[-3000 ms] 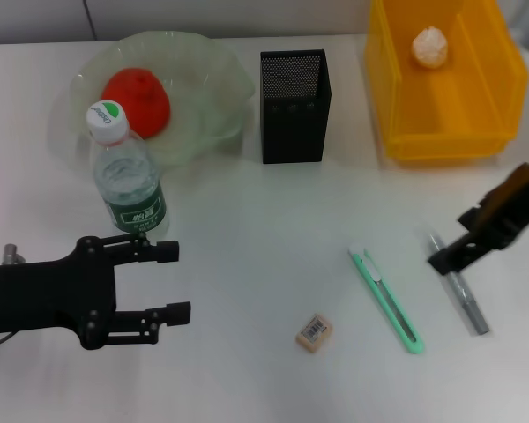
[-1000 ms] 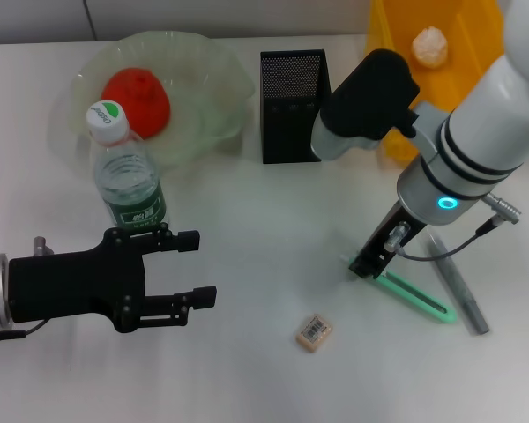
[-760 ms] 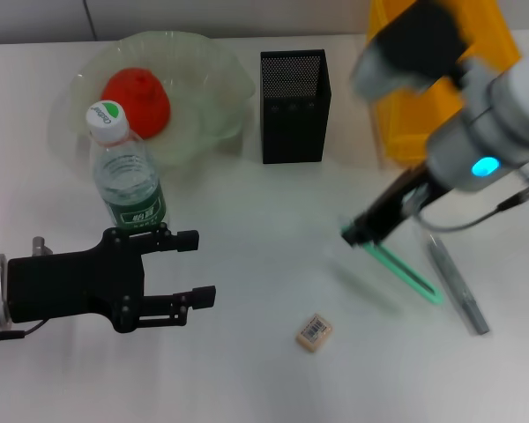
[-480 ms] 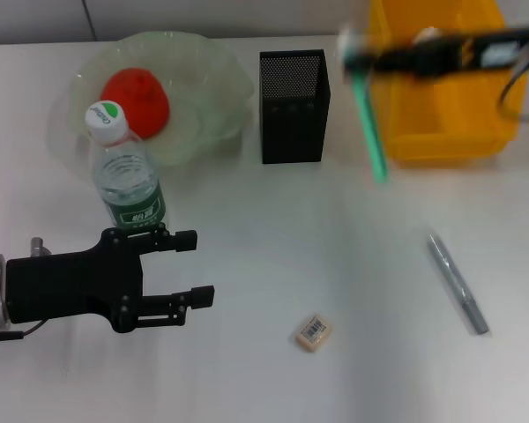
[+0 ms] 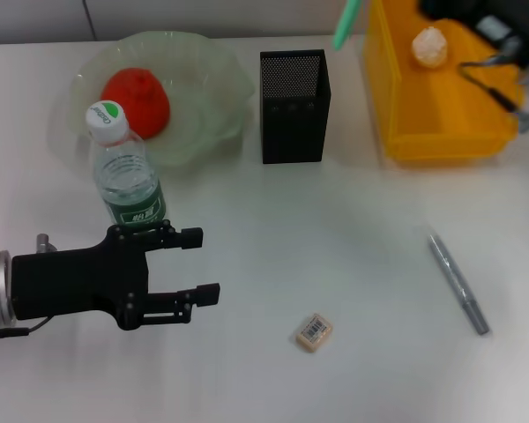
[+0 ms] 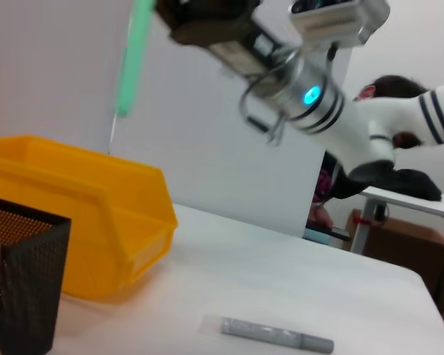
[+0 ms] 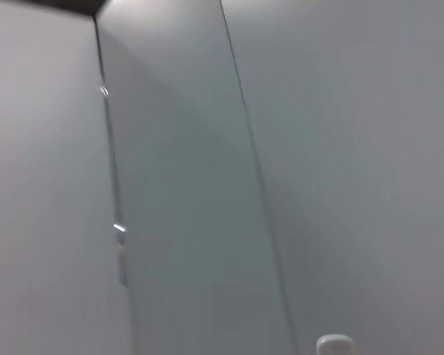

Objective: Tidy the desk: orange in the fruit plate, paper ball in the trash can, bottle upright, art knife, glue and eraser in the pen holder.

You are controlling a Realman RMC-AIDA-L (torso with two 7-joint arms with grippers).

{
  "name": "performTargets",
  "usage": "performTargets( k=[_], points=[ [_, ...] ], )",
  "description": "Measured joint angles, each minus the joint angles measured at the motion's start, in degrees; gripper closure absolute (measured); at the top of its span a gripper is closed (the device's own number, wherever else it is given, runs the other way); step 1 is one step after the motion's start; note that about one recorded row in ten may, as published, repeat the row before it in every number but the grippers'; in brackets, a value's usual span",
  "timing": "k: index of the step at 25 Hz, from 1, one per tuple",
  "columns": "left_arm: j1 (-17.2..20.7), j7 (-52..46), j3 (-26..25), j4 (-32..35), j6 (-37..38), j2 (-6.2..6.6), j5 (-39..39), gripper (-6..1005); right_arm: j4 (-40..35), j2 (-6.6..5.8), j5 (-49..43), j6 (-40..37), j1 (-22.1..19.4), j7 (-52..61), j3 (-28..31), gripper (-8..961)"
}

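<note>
the right gripper [image 6: 207, 18] was clamped on the top end of the green art knife [image 6: 133, 55], which hung blade-end up high above the desk — a hold that, by the look of it, lined the tool up for a drop into the black mesh pen holder [image 5: 294, 106]. in the head view only the knife's lower tip showed at the upper edge, just beyond the holder's far right corner and beside the yellow trash can [image 5: 489, 132], so it appeared not yet centred over the opening. the right wrist view gave nothing but a blank wall.

the left gripper [image 5: 198, 264] hovered low over the near left of the desk with its fingers spread and nothing between them, just in front of the bottle [image 5: 128, 181] — parked clear of the other arm's path, it seemed.

the bottle stood upright with its cap on; the orange [image 5: 137, 99] sat in the pale green fruit plate [image 5: 216, 70]; the paper ball [image 5: 429, 46] lay inside the trash can. the eraser [image 5: 314, 332] rested flat on the desk near the front, and the grey glue stick [image 5: 458, 282] lay well to its right — both still to be collected, judging by the task.
</note>
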Motion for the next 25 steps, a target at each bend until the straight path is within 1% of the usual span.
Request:
performTargets(
  k=[2,3,4,7,8,9,10,11,13,20,25],
  points=[
    [-0.1,-0.3,0.0,0.1,0.4,-0.18,0.0,216,6.1,0.24,1.9,3.2,2.6,-8.5,0.0,761],
    [-0.1,-0.4,0.0,0.2,1.0,-0.32,-0.3,216,11.7,0.28,4.7,6.5,5.3,-16.5,-0.1,761],
    [-0.1,-0.4,0.0,0.2,1.0,-0.32,-0.3,216,11.7,0.28,4.7,6.5,5.3,-16.5,-0.1,760],
    [0.0,-0.4,0.0,0.2,1.7,-0.44,-0.8,216,15.6,0.29,6.2,10.7,8.0,-22.1,-0.1,759],
    [0.0,-0.3,0.0,0.0,1.6,-0.48,-0.8,216,16.5,0.29,6.2,13.1,9.2,-22.6,-0.2,758],
    [0.0,-0.3,0.0,0.0,1.6,-0.48,-0.8,216,16.5,0.29,6.2,13.1,9.2,-22.6,-0.2,758],
    [0.0,-0.3,0.0,0.0,1.6,-0.48,-0.8,216,16.9,0.29,6.0,15.2,9.8,-22.4,-0.4,757],
    [0.1,-0.2,0.0,0.1,1.6,-0.52,-0.8,216,16.9,0.29,6.0,15.2,9.8,-22.4,-0.4,757],
    [0.1,-0.2,0.0,0.1,1.6,-0.52,-0.8,216,17.6,0.29,6.0,18.1,10.1,-22.2,-0.5,756],
    [0.0,-0.1,-0.1,0.1,1.7,-0.57,-1.0,216,18.0,0.29,5.9,18.9,10.1,-19.6,-0.8,752],
    [-0.1,0.0,-0.1,0.1,1.7,-0.57,-1.3,216,15.2,0.05,5.9,16.2,9.0,-12.5,-4.5,565]
  ],
)
